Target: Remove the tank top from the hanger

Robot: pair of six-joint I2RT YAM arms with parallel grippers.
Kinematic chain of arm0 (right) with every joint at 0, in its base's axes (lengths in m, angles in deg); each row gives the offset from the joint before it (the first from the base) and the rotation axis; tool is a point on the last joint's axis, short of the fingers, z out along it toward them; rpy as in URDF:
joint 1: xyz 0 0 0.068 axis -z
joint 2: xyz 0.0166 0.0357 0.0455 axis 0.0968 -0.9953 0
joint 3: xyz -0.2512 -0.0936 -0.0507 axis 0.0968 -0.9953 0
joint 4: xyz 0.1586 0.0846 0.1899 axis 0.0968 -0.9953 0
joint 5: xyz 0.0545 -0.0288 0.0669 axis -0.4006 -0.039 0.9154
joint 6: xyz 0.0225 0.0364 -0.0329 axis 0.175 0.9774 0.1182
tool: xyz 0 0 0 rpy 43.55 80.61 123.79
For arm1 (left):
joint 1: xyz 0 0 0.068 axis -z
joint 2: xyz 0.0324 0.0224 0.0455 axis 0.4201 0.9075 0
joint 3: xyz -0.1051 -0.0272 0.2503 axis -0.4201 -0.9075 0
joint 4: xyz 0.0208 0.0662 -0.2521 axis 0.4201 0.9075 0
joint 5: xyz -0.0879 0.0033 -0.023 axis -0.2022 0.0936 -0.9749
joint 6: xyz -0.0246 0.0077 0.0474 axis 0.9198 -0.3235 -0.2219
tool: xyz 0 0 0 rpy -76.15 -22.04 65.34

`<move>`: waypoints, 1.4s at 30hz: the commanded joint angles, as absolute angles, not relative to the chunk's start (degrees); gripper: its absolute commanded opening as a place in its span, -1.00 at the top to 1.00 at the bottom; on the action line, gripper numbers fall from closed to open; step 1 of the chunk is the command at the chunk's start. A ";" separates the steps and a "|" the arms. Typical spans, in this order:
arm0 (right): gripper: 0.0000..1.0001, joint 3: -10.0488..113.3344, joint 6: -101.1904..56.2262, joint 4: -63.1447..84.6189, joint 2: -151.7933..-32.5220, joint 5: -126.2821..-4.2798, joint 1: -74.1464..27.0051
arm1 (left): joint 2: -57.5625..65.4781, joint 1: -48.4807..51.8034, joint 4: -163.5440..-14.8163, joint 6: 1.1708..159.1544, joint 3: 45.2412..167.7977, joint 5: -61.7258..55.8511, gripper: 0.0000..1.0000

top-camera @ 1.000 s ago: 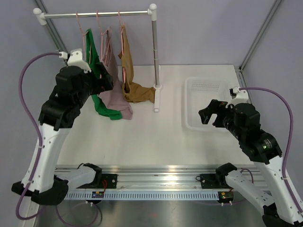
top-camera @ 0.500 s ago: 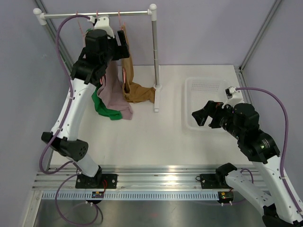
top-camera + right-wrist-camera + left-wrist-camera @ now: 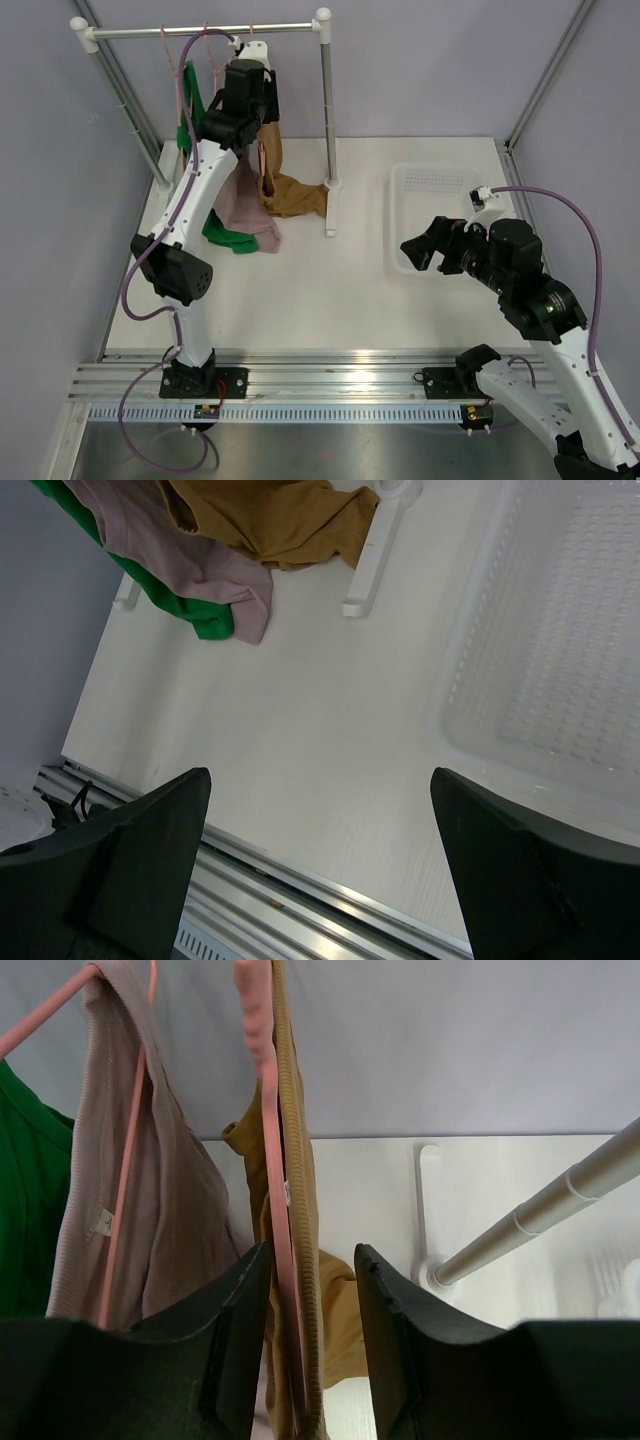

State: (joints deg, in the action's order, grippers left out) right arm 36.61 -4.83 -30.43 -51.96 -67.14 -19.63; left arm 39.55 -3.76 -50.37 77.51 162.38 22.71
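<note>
Along the back of the white surface, a clothes rack with three garments on pink hangers: a green top, a mauve top and, furthest right, the mustard tank top, its lower part pooled on the surface. To the right, a white basket, well apart from the rack. Left arm reached high toward the rail, right arm low near the basket.

Left gripper up at the shoulder of the mustard tank top, jaws half spread, one on each side of the ribbed strap and the pink hanger together. Left jaw almost against the hanger; on the other side, a visible gap to the cloth, so nothing pinched yet. Right gripper spread wide, holding nothing, hovering over bare surface.

Probably the grasp step, at the very start of the task, with the tank top hanging fully on its hanger. Next, most likely, to close on the strap and then slide it over the end of the hanger. Care needed not to pull the hanger off the rail, and not to catch the mauve top just beside.
</note>
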 commanded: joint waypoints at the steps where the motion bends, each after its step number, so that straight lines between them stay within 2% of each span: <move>1: -0.99 36.13 -4.34 -27.96 -52.39 -64.93 -20.02 | 38.42 -3.74 -54.20 76.32 166.36 24.66 0.17; 8: -0.98 34.81 -3.55 -25.85 -53.44 -63.08 -20.02 | 38.85 -3.92 -54.82 75.27 168.47 25.36 0.15; 13: -0.97 34.63 -3.54 -25.85 -53.70 -62.55 -20.11 | 39.99 -4.97 -53.68 75.79 169.79 24.57 0.44; 16: -0.97 34.89 -3.72 -26.02 -53.44 -62.73 -20.02 | 40.52 -5.50 -53.42 76.05 169.88 23.96 0.50; 22: -0.97 35.07 -3.81 -26.37 -53.26 -62.90 -20.02 | 41.40 -5.94 -52.71 75.88 170.75 22.46 0.39; 28: -0.96 35.07 -3.81 -26.37 -53.09 -62.99 -20.02 | 42.63 -6.38 -52.36 76.14 171.46 22.29 0.54; 30: -0.96 35.25 -4.07 -26.81 -53.18 -63.25 -20.02 | 43.16 -6.56 -51.83 76.14 172.33 21.76 0.87; 32: -0.96 35.42 -4.33 -27.34 -53.26 -63.69 -20.02 | 43.34 -6.56 -51.39 76.40 173.39 22.02 1.00; 42: -0.96 35.60 -4.51 -27.78 -53.00 -64.22 -20.02 | 40.52 -6.56 -52.72 77.37 177.69 21.06 1.00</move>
